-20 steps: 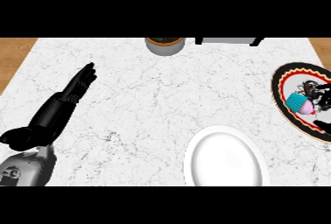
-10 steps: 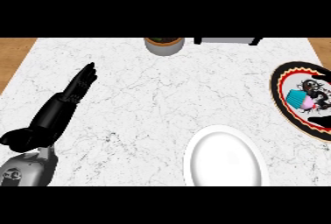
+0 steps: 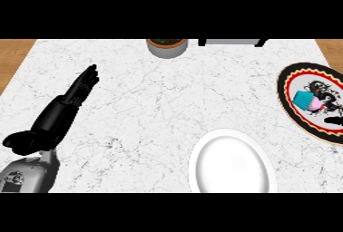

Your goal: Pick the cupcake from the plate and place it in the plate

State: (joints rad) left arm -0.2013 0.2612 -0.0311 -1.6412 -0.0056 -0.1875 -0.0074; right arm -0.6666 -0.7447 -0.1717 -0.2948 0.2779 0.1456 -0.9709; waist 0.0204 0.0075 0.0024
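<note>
Far right of frame, a pink-frosted cupcake in a teal wrapper (image 3: 307,100) is seen on a patterned oval plate (image 3: 295,79), well apart from the black left hand (image 3: 70,100), which is held flat, fingers straight, holding nothing, at frame left; only a fingertip of the right hand is shown.

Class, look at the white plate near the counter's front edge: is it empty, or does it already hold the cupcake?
Empty: the white plate shows bare; the cupcake sits on the patterned plate.

The counter (image 3: 167,99) is white marble with fine grey veining, edged by brown wood at far left and far right. The near plate (image 3: 231,163) is plain white. The right plate (image 3: 295,79) is cream with a black rim, red ring and black figures. The cupcake (image 3: 307,100) has a turquoise wrapper and pink icing. The left hand (image 3: 64,113) is black on a grey forearm.
</note>
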